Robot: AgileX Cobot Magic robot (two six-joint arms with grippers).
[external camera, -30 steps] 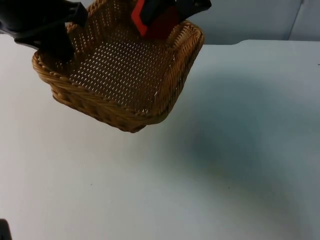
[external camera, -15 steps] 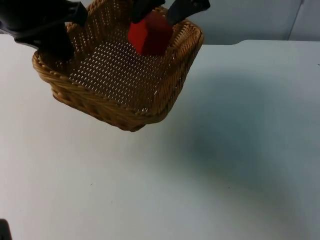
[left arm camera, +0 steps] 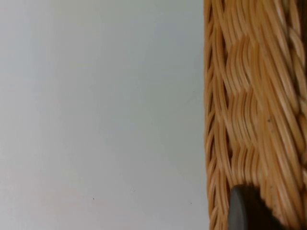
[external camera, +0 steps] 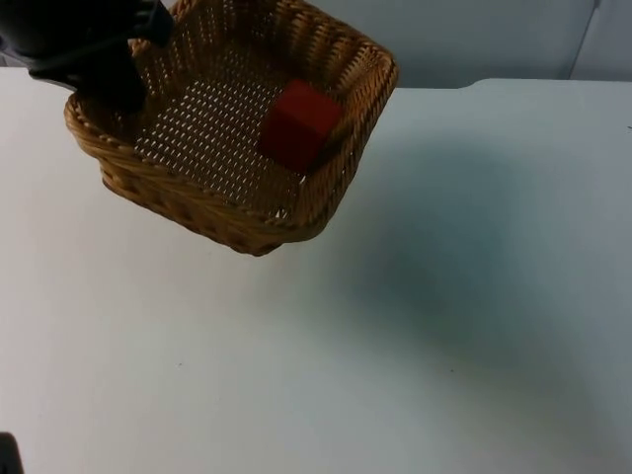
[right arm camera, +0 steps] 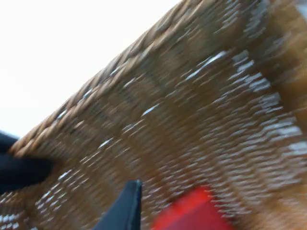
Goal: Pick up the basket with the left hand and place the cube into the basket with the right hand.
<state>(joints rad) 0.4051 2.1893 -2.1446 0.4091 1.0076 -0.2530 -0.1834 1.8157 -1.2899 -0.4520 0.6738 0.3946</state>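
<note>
Gripping the basket rim, the left gripper holds it above the table. The cube lies inside. Right gripper is open, apparently above the basket.

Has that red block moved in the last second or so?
Yes. The red cube has dropped from up by the wicker basket's far rim onto its woven floor, against the right wall. The left end effector holds the basket's left rim.

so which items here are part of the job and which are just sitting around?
Part of the job:
- basket, held up off the table by the left gripper at its rim
- red cube, lying inside the basket against its wall
- right gripper, above the basket

Just there:
- white table
- grey partition wall
</note>
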